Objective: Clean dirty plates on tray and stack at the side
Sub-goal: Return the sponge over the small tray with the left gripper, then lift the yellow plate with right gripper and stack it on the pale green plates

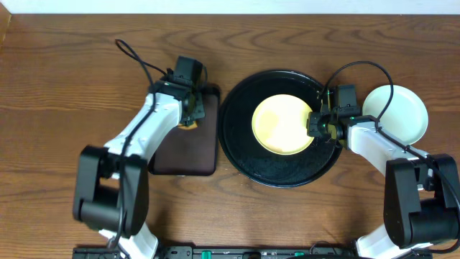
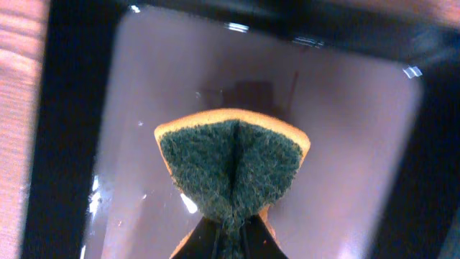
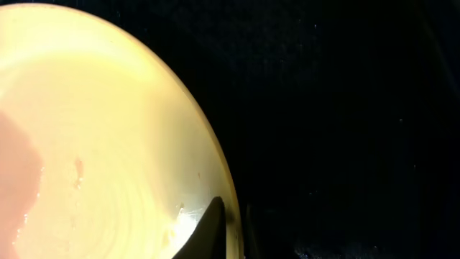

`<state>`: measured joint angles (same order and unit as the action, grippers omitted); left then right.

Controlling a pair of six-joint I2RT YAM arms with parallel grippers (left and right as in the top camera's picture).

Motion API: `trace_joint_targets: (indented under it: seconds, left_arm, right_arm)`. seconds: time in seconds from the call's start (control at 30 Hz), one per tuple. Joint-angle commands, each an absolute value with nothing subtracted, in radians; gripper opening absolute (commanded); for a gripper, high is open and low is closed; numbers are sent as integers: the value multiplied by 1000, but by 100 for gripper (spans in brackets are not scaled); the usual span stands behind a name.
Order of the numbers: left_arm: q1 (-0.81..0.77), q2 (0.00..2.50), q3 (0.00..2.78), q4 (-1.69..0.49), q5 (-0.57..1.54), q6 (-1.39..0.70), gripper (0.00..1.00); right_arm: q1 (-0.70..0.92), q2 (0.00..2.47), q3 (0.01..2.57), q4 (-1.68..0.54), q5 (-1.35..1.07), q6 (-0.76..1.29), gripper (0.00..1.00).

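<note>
The black tray (image 1: 241,155) lay at the middle of the tabletop, a little toward the right edge. The yellow plate (image 1: 280,122) lay flat on it. The right gripper (image 1: 320,125) was at the plate's right rim. In the wrist view one finger (image 3: 208,226) lay on the inner side of the rim. The other finger was hard to separate from the dark tray. The jaws stood almost together with the rim between them, so I judged that the gripper pinched the plate. A reddish patch (image 3: 14,169) showed on the plate's face, so the plate was probably not clean.

The plate looked stiff, light and glossy. Held only by its thin rim, it could slip out or tip down on the free side. A deeper hold on the rim and a slow lift seemed safer.

Left of the black tray lay the brown tray (image 1: 180,155). Over its far end the left gripper (image 2: 230,244) was closed on a sponge (image 2: 233,162), which folded under the squeeze, its green rough side toward the camera. I could not tell if the sponge touched the brown tray. It was soft and would give way when pressed.

Near the right edge of the table, just beside the black tray, a pale plate (image 1: 402,115) rested on the wood. Whether another plate lay under it could not be told.
</note>
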<state>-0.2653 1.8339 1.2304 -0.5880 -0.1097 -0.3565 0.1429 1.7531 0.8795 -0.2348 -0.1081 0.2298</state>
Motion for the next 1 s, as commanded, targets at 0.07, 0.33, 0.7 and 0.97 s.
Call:
trace_joint_targets:
  seconds: [0.07, 0.33, 0.7, 0.97]
  left_arm:
    - [-265, 1885, 1229, -543, -151, -311, 8]
    - [-265, 1889, 1229, -544, -151, -311, 52]
    - [-265, 1889, 1229, -544, -150, -311, 82]
    - [-265, 1889, 1229, -544, -150, -311, 82]
  right_arm:
    - [151, 1765, 868, -234, -105, 230, 16]
    - [151, 1768, 867, -223, -106, 230, 6]
    - [159, 1569, 1049, -360, 27, 46, 1]
    - [312, 1386, 1094, -392, 405, -144, 1]
